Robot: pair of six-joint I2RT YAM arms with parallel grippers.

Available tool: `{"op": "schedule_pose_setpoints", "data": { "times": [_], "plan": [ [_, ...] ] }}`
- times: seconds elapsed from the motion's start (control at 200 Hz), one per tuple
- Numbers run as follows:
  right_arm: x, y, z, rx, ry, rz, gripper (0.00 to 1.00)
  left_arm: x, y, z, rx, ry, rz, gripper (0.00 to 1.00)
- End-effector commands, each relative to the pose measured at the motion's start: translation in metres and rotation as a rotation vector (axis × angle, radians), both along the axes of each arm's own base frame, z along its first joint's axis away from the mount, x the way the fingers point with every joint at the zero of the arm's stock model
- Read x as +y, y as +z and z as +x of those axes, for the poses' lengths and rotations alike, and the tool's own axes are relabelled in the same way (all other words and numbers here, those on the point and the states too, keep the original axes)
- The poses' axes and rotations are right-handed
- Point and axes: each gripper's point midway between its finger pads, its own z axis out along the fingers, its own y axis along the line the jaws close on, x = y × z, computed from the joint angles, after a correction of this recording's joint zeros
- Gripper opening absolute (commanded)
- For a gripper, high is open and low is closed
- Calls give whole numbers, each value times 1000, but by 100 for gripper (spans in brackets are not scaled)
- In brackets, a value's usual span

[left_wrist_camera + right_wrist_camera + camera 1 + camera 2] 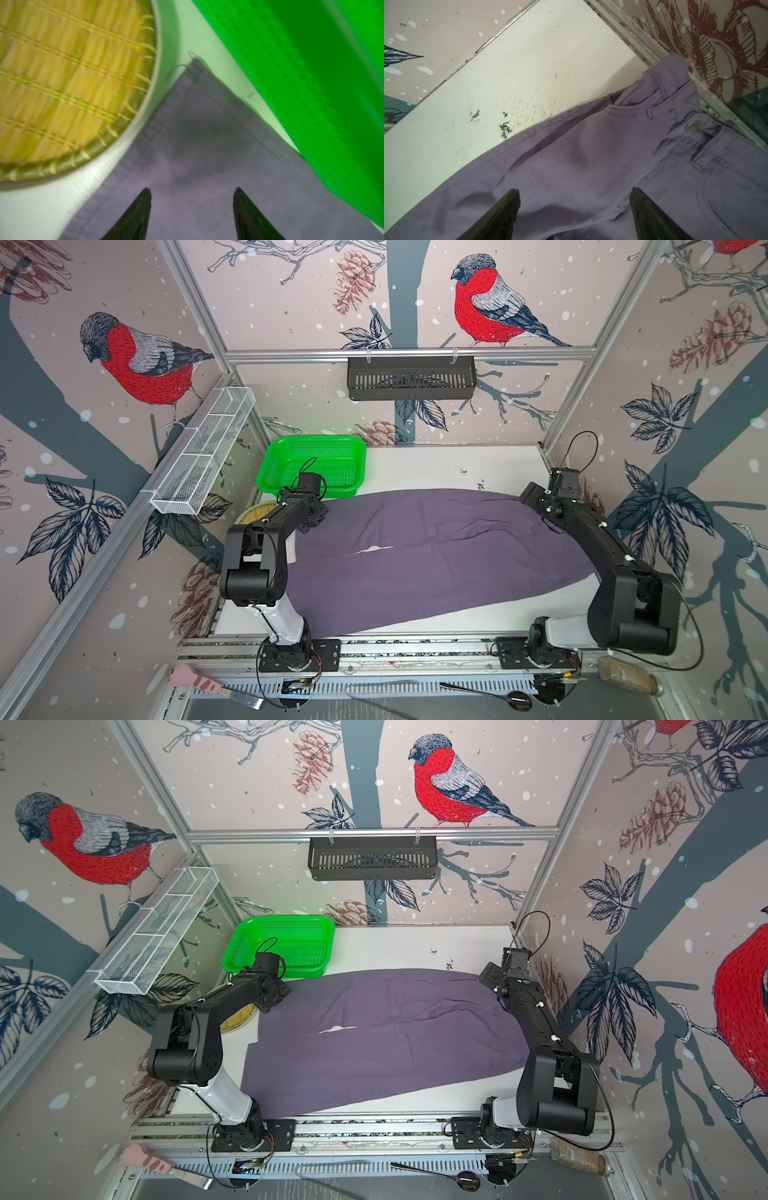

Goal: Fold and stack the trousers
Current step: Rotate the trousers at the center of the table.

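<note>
Trousers [436,556] spread flat, jaws apart on both arms, over the far edge.
The trousers lie with the waist at 3 o'clock and the leg ends at 9. Your left gripper [192,193] hangs open over the far hem corner [193,70] at 10. Your right gripper [575,193] hangs open over the waist, near the button [693,125], at 2. Best, I think: pinch both at once, lift together, bring them to 6. Bird walls [291,302] crowd the white table [436,468]. The green basket [316,440] and woven tray [62,83] sit just beside the hem.
</note>
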Motion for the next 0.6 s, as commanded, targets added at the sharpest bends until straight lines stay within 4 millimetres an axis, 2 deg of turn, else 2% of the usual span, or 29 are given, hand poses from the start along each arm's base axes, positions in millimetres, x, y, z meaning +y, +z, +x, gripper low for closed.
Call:
{"op": "schedule_pose_setpoints", "data": {
  "times": [0.0, 0.085, 0.225, 0.38, 0.415, 0.595],
  "plan": [
    [1, -3, -1, 7, 17, -8, 86, 9, -1, 8, -24, 30, 18, 63],
    [1, -4, 0, 4, 19, -9, 86, 9, -4, 11, -10, 5, 28, 62],
    [2, -8, 3, 10, 25, -2, 86, 3, -20, 2, 47, -12, 4, 61],
    [2, -11, 6, 12, 29, 3, 86, -2, -25, -16, 69, -12, -2, 61],
    [2, -11, 6, 14, 31, 3, 86, -5, -32, -28, 103, -20, 0, 61],
    [5, -13, 8, 12, 38, 16, 86, -8, -31, -53, 136, -24, 42, 61]
  ]
}}
